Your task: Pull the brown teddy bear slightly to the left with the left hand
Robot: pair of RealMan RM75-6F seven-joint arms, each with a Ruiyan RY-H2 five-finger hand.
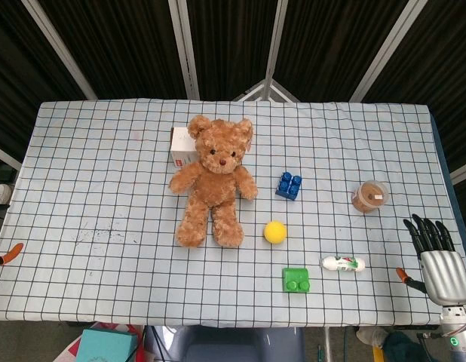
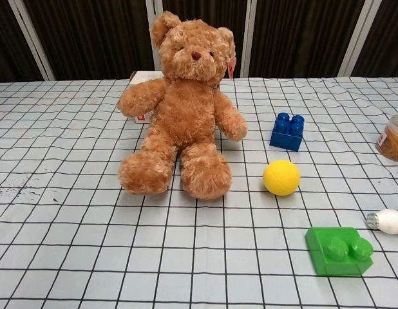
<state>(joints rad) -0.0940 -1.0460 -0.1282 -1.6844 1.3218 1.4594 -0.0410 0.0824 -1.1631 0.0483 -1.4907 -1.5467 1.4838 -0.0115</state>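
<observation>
The brown teddy bear [image 1: 213, 179] sits upright in the middle of the checked tablecloth, legs toward the near edge; the chest view shows the teddy bear [image 2: 184, 109] from the feet up. Nothing touches it. My right hand [image 1: 436, 253] hovers at the table's right front corner, far from the bear, fingers stretched out and apart, holding nothing. Only the head view shows part of my left hand.
A white box [image 1: 182, 147] stands behind the bear's head and arm. Right of the bear are a blue brick [image 1: 289, 185], a yellow ball [image 1: 275, 231], a green brick [image 1: 296, 280], a small white bottle [image 1: 343, 264] and a brown-filled jar [image 1: 369, 196]. Left of the bear is bare cloth [image 1: 97, 196].
</observation>
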